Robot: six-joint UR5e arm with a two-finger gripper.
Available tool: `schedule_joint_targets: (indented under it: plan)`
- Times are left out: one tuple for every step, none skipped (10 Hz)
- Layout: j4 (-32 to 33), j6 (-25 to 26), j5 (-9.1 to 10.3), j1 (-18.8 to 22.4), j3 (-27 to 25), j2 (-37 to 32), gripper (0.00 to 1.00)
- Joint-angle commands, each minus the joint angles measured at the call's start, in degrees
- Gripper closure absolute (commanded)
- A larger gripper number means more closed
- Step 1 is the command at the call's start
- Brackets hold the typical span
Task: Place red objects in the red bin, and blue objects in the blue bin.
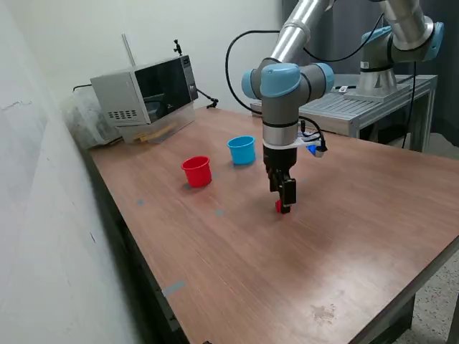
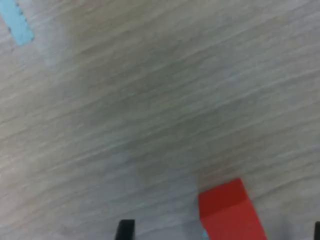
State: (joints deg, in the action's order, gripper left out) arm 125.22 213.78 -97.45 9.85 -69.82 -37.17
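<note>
Where wood-grain table [image 2: 150,100] lies, boxy red cube [image 2: 230,210], black fingers [image 2: 125,230].

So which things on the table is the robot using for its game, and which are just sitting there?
Part of the job:
- red cube, down at the gripper
- red cup
- blue cup

Just lying about:
- microwave
- bit of blue tape on the table

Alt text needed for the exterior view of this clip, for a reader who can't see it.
A UR5e arm's gripper reaches down to a small red cube on a wooden table. A red cup and a light blue cup stand apart behind it, towards the exterior view's left. A microwave sits at the table's far corner.
</note>
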Motion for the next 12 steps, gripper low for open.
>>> schedule_joint_targets:
  plan:
    - [-0.1,-2.6,0.07,0.9,-0.7,-0.2,0.0]
    - [-0.1,-5.1,0.07,0.9,-1.4,-0.4,0.0]
    - [-0.1,-7.9,-0.02,0.8,-2.3,-0.4,0.0]
    - [-0.1,-10.7,-0.02,0.6,-2.4,-0.5,0.0]
    - [-0.1,-14.1,-0.02,0.6,-2.4,-0.5,0.0]
    - [-0.1,-17.4,-0.02,0.5,-2.4,-0.5,0.0]
    - [-0.1,-19.7,-0.02,0.4,-2.3,-0.5,0.0]
    - [-0.1,-21.3,-0.02,0.3,-2.2,-0.5,0.0]
    - [-0.1,-22.1,-0.02,0.3,-2.2,-0.5,0.0]
    - [-0.1,-22.9,-0.02,0.2,-2.2,-0.5,0.0]
    - [0.0,-23.8,0.07,0.2,-2.2,-0.5,0.0]
    - [0.1,-23.9,0.16,0.2,-2.2,-0.4,0.0]
